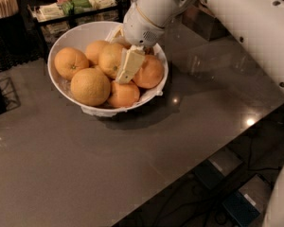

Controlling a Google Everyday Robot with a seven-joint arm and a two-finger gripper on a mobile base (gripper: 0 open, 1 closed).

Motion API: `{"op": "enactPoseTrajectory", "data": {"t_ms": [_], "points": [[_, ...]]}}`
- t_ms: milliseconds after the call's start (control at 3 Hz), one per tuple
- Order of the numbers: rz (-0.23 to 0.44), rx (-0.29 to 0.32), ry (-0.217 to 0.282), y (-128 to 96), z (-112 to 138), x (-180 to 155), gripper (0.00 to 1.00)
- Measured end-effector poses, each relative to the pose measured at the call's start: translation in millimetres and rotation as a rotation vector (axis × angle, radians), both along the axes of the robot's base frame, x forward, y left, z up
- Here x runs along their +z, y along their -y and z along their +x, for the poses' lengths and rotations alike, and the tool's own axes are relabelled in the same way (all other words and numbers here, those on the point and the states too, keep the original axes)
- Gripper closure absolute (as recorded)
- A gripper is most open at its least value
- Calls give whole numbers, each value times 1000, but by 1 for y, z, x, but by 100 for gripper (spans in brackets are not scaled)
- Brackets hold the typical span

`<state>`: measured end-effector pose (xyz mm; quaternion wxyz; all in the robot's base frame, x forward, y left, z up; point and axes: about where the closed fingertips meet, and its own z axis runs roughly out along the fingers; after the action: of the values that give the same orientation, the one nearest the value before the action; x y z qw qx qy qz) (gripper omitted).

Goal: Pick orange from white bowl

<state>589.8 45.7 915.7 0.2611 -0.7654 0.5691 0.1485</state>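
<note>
Black tray of packets (75, 6) behind the wide glossy white bowl (78, 36); my cream gripper (128, 66) is down among its round oranges (90, 86), can't tell its grip.

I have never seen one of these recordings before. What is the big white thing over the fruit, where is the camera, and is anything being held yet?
The big white shape is a robot arm reaching in from the upper right. It belongs to a robot with more than one arm. At its tip is the end effector, the part that grasps. It is down inside the white bowl, among the oranges.

There is only one camera, looking down on the grey table; where it is mounted is not on record. The bowl stands on that table, and about six oranges show in it. Behind it are a tray of packets and a holder of wooden sticks.

No orange has been lifted out of the bowl. Whether one is already gripped cannot be seen here.
</note>
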Motion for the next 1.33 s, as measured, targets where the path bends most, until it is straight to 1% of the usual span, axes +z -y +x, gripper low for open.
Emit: {"op": "enactPoseTrajectory", "data": {"t_ms": [333, 667, 1000, 1333], "points": [[0, 0, 0, 0, 0, 2, 84], [0, 0, 0, 0, 0, 2, 100], [0, 0, 0, 0, 0, 2, 100], [9, 28, 30, -11, -3, 17, 100]]}}
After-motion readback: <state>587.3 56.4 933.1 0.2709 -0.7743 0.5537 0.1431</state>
